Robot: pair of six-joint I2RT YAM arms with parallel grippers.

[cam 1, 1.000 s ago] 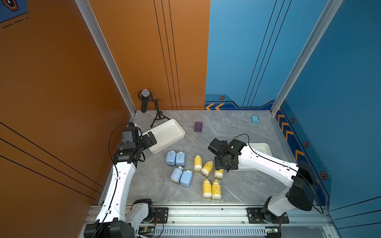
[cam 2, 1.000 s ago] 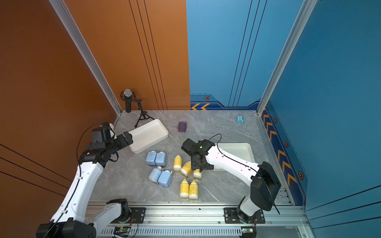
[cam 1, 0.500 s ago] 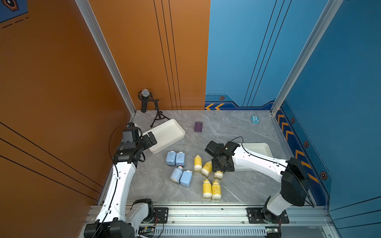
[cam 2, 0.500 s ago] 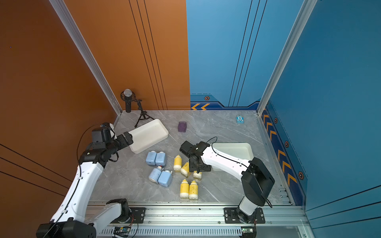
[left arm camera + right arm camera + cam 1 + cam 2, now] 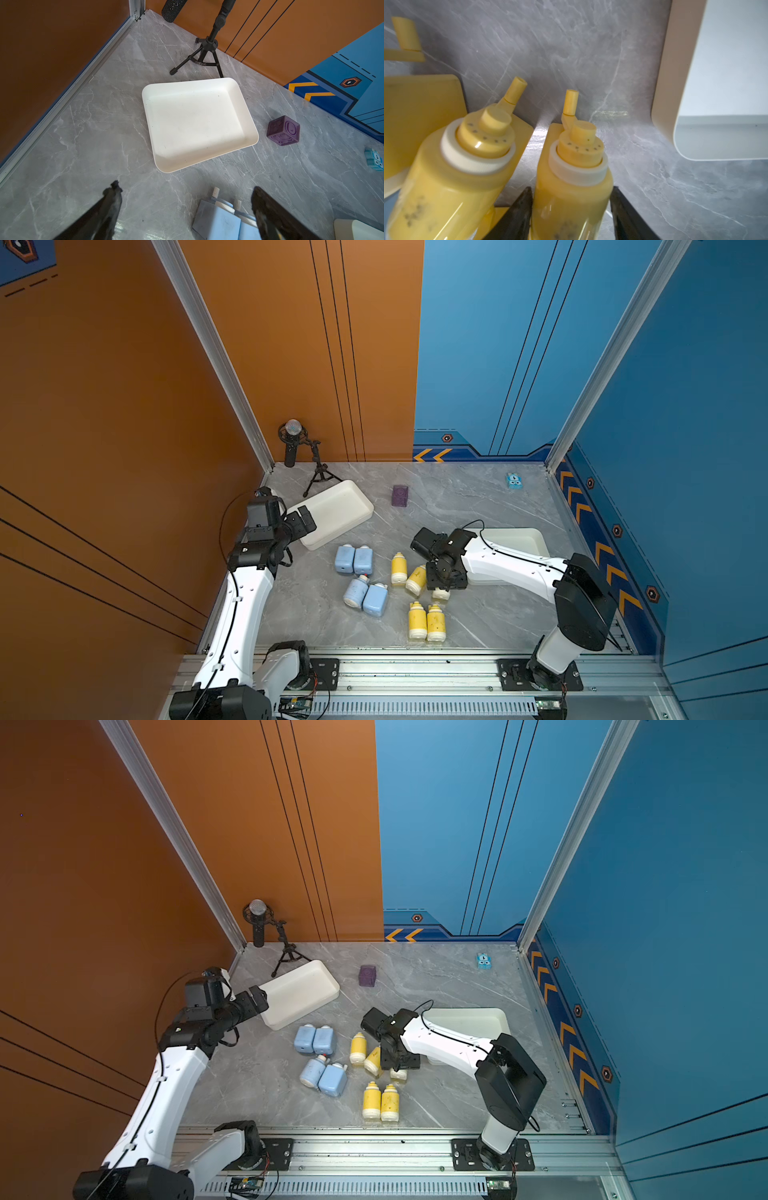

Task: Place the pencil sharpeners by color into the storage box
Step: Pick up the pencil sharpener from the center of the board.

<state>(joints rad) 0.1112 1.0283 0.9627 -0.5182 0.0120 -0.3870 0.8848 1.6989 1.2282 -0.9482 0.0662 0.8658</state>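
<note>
Four light blue pencil sharpeners (image 5: pixel 363 560) lie in two pairs at mid-table, and several yellow ones (image 5: pixel 417 620) lie to their right. My right gripper (image 5: pixel 441 587) (image 5: pixel 571 188) points down among the yellow group. Its fingers press both sides of one yellow sharpener (image 5: pixel 573 166) (image 5: pixel 440 594), which still lies on the table beside another yellow one (image 5: pixel 467 162). One white storage box (image 5: pixel 361 497) sits at the back left, another (image 5: pixel 536 537) behind the right arm. My left gripper (image 5: pixel 305 516) (image 5: pixel 186 186) hangs open and empty at the left box's near corner.
A microphone on a tripod (image 5: pixel 293 443) stands in the back left corner, just behind the left box. A dark purple block (image 5: pixel 399 495) and a small blue box with a face (image 5: pixel 514 481) lie near the back wall.
My right gripper has dropped and shifted left onto the yellow group, and its jaws have narrowed onto one sharpener. The left arm has not moved.
</note>
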